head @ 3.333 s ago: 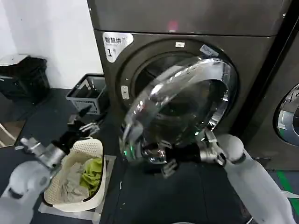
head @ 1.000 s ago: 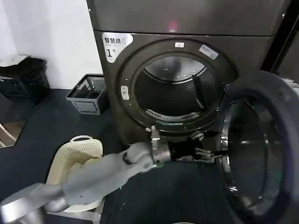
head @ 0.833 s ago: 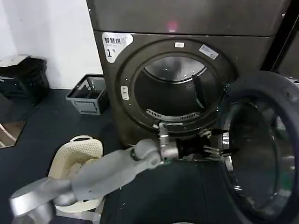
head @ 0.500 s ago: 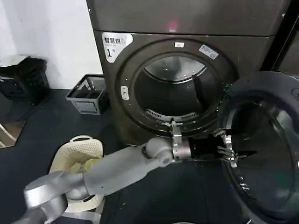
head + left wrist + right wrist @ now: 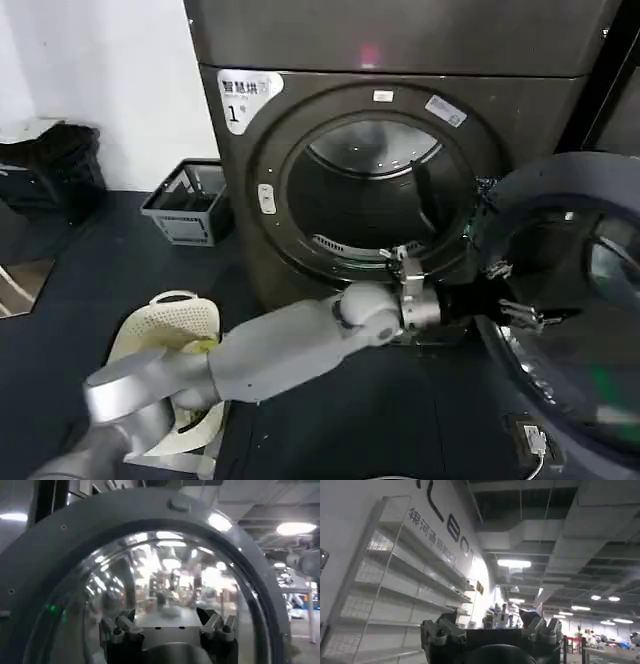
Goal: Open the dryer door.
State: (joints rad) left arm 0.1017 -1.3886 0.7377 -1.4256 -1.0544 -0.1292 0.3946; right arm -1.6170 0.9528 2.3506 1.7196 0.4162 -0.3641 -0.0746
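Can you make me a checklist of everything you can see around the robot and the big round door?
Surface: dark floor in front of the dryer.
Job's things: dryer door swung wide open to the right, drum opening uncovered.
Clutter: cream laundry basket with clothes inside; grey crate by the wall.
Grippers: left gripper reaching across, jaws open against the door's inner side; right gripper jaws open, pointing up at the ceiling.
Cables: small white plug and cord on the floor.
Surroundings: white wall; black bin.
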